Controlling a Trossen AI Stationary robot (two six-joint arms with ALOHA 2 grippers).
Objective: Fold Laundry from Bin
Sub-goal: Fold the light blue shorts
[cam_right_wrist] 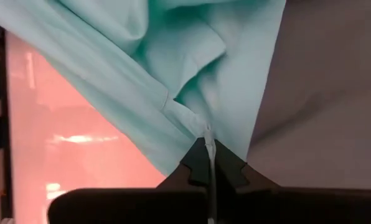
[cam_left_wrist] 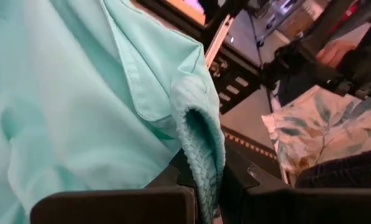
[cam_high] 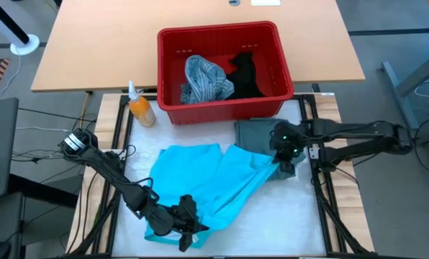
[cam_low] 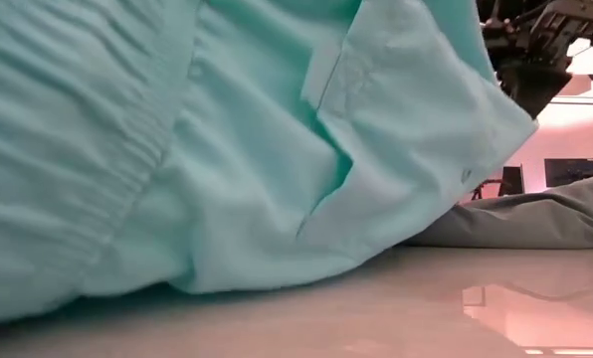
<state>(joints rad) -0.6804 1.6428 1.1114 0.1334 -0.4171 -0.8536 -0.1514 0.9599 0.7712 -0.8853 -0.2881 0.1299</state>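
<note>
While the high view looks down at an angle, the turquoise garment (cam_high: 207, 183) lies spread across the pale tabletop (cam_high: 301, 223) between the two arms. The left gripper (cam_high: 183, 224) sits at the garment's near edge, and the right gripper (cam_high: 285, 160) sits at its far right corner, beside the grey-green garment (cam_high: 254, 133) lying flat just in front of the red bin (cam_high: 222, 34). Inside the bin rest a blue-grey striped shirt (cam_high: 200, 79) and a black garment (cam_high: 245, 72). An orange bottle (cam_high: 140, 109) stands just left of the bin.

From the low view, turquoise cloth (cam_low: 227, 149) fills most of the picture and hangs down to the glossy tabletop (cam_low: 396, 308); the grey-green garment (cam_low: 535, 219) lies flat behind it, with a dark gripper (cam_low: 530, 70) above the cloth's raised corner.

Through the left wrist view, the left fingers (cam_left_wrist: 241, 186) are pressed together on a ribbed turquoise fold (cam_left_wrist: 201, 146).

Through the right wrist view, the right fingers (cam_right_wrist: 226, 171) are pinching a thin turquoise hem (cam_right_wrist: 192, 118), with grey-green cloth (cam_right_wrist: 322, 93) alongside.
</note>
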